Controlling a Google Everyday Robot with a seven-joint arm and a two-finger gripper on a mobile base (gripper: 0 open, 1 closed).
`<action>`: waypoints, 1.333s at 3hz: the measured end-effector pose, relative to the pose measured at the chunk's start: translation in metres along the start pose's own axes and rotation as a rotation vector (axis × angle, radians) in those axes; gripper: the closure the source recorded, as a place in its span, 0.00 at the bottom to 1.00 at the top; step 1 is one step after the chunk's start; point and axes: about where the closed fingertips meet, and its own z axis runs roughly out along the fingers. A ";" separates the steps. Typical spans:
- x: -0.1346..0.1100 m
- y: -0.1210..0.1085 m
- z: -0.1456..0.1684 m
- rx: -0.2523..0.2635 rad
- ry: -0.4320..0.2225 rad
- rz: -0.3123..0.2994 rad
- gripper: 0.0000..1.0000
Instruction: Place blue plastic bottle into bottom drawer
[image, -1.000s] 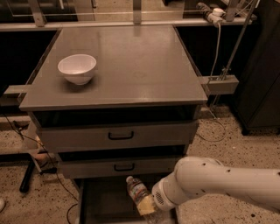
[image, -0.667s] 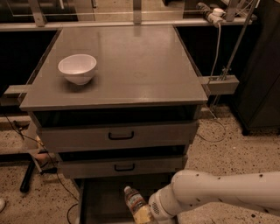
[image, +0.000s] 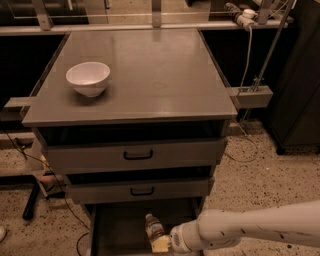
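Note:
The blue plastic bottle (image: 154, 230), clear with a white cap and a label band, stands tilted over the dark inside of the open bottom drawer (image: 119, 227) at the foot of the cabinet. My gripper (image: 162, 244) comes in from the right at the bottom edge of the camera view, at the bottle's lower part, on the end of the white arm (image: 250, 230). Its lower part is hidden by my gripper.
A white bowl (image: 88, 78) sits on the left of the grey cabinet top (image: 150, 75). Two drawers with black handles (image: 138, 155) stand above the bottom drawer. Cables lie on the speckled floor at left. A dark cabinet (image: 300, 75) stands at right.
The arm and the bottle have moved left and lower, deeper over the bottom drawer. The bowl and the upper drawers have not moved.

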 end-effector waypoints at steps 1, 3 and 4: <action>0.011 -0.002 0.016 -0.024 0.018 0.030 1.00; 0.011 -0.019 0.037 -0.057 -0.019 0.083 1.00; 0.002 -0.050 0.067 -0.126 -0.095 0.160 1.00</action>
